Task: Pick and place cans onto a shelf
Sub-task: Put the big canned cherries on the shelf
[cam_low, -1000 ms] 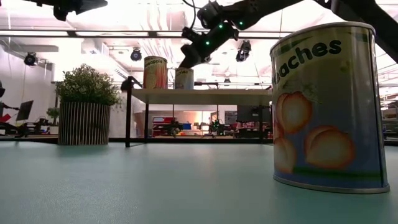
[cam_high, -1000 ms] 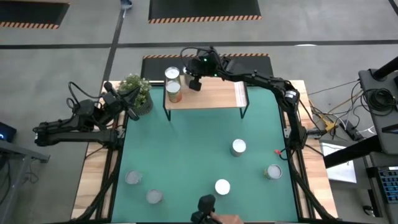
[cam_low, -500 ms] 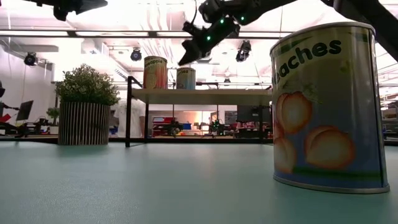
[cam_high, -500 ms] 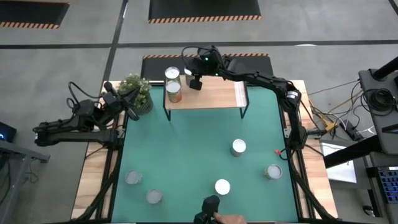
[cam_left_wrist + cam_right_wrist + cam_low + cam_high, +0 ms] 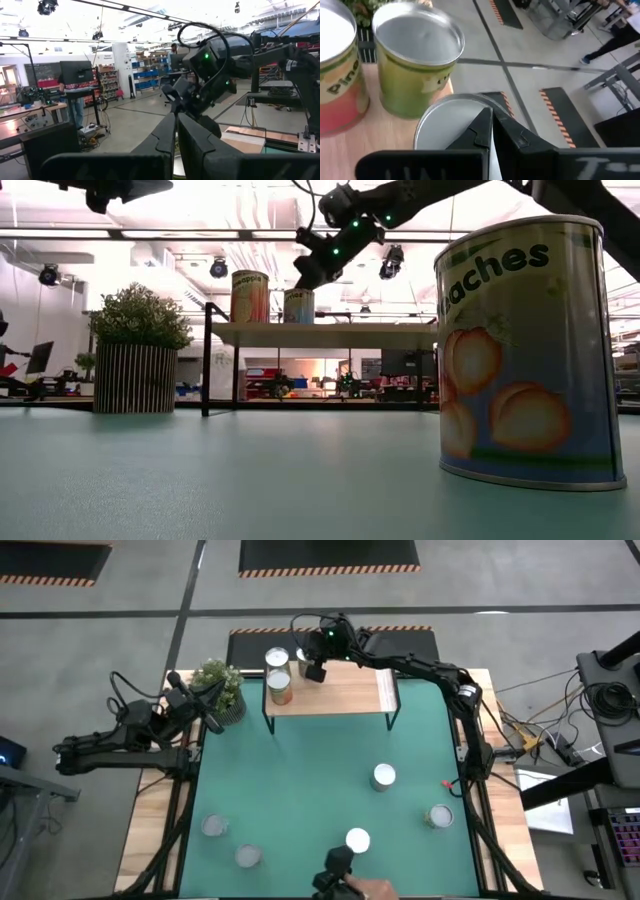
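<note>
Hovering with the right gripper (image 5: 313, 671) over the back left corner of the shelf (image 5: 340, 692), fingers (image 5: 481, 131) pressed together and gripping nothing; directly beneath the tips, a silver-topped can (image 5: 442, 125) standing on the wood. Just ahead of that gripper, a green-labelled can (image 5: 415, 65) and a pink-and-green can (image 5: 337, 75), upright and side by side on the same board. Seen level across the table (image 5: 300, 770), reaching down at a slant to touch the top of the blue-labelled shelf can. Well away from the right gripper, toward the near edge: five cans (image 5: 384, 777) scattered upright on the green top, one peach-labelled can (image 5: 525, 350) right at the low camera. Waiting with the left gripper (image 5: 212, 718) shut, close beside the potted plant (image 5: 220, 688)
</note>
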Controlling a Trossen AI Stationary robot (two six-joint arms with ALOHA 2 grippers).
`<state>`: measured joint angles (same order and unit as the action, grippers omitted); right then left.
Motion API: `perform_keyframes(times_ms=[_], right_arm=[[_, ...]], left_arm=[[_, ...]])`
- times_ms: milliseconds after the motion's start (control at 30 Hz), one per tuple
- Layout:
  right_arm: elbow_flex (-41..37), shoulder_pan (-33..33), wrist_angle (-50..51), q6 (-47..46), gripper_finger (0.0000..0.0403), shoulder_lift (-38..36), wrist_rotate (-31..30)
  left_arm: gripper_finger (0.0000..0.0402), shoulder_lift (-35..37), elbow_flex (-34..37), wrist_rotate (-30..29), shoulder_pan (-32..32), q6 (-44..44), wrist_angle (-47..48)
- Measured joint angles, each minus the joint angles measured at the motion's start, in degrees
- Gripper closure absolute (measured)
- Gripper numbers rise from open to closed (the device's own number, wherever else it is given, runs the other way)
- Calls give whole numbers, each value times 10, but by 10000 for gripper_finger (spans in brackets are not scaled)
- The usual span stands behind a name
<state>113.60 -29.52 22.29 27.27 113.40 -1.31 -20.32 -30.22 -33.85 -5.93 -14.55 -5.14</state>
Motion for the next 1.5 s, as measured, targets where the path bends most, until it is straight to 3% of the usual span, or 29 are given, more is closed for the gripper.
perform_keyframes(times_ms=[233, 900, 1167, 1400, 1500], right_arm=[[-1, 0, -7, 4, 394, 6, 31], [4, 9, -3, 2, 394, -26, 28], [5, 10, 65, -14, 394, -63, 23], [3, -17, 163, -36, 394, -76, -18], [-6, -28, 159, -51, 394, -71, -17]], left_arm=[[400, 0, 0, 0, 0, 0, 0], [400, 1, 0, 0, 0, 0, 0], [400, 1, 0, 0, 0, 0, 0], [400, 1, 0, 0, 0, 0, 0], [400, 1, 0, 0, 0, 0, 0]])
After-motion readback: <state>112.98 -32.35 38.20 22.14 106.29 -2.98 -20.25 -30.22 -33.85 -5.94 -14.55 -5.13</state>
